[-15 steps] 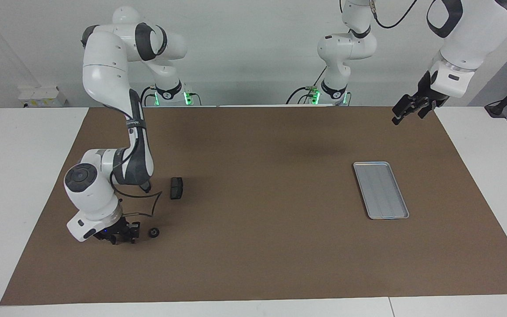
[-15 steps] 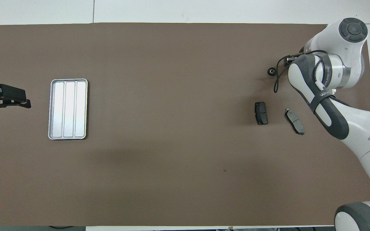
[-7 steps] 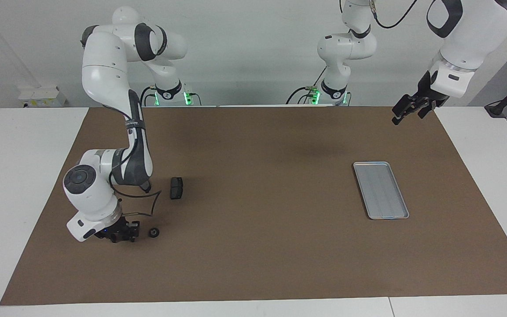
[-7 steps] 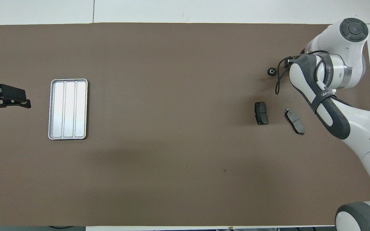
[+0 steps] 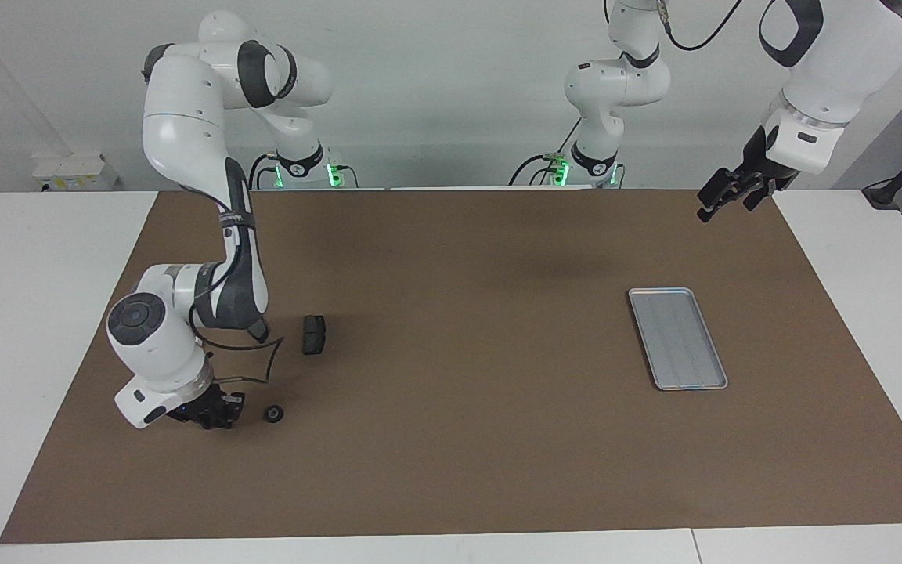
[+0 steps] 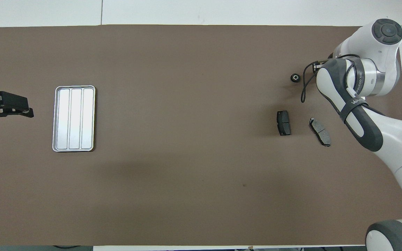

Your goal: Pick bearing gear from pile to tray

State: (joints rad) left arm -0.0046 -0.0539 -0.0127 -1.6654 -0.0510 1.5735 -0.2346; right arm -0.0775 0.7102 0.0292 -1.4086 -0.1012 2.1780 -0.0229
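White arms w/ dark grey joints, black grippers, black cables.

White lettering on the dark grey band of the white right robot arm (image 6: 356, 111), only partly readable: starts "WA", rest unclear. More lettering on the arm's other grey band, also only partly readable. No other legible text, labels or numbers.

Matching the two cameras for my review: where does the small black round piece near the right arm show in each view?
Facing view: the small black round piece lies on the mat beside the right gripper.
Overhead view: the piece sits farther from the robots than the brake pad.
Shared landmark: that brake pad.
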